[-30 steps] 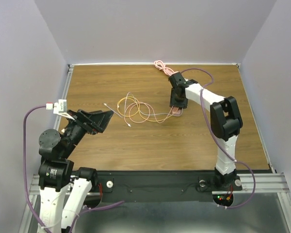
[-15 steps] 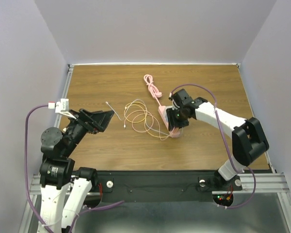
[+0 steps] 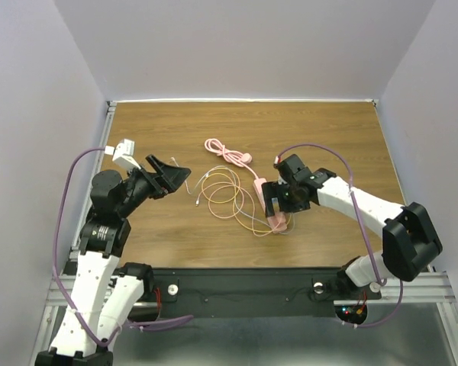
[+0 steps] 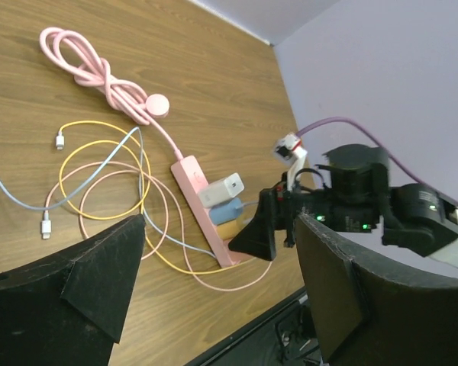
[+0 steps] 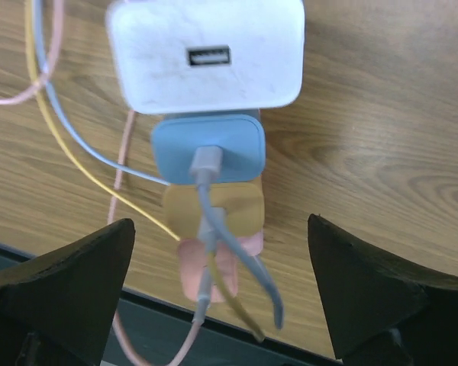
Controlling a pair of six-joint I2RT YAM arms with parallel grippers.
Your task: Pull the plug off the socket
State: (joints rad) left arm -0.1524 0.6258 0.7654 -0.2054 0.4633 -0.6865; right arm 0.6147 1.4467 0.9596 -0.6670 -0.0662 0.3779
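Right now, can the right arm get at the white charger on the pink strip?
Probably yes. The right gripper hangs open over the pink strip, and its wrist view shows the white charger uncovered straight ahead. The blue plug pressed against it leaves little room on that side.

From the right wrist, the white charger (image 5: 206,57), blue plug (image 5: 237,149) and yellow plug (image 5: 179,213) cover the pink power strip (image 5: 191,274) except its blurred near end. Overhead, the right gripper (image 3: 278,207) hides those plugs.
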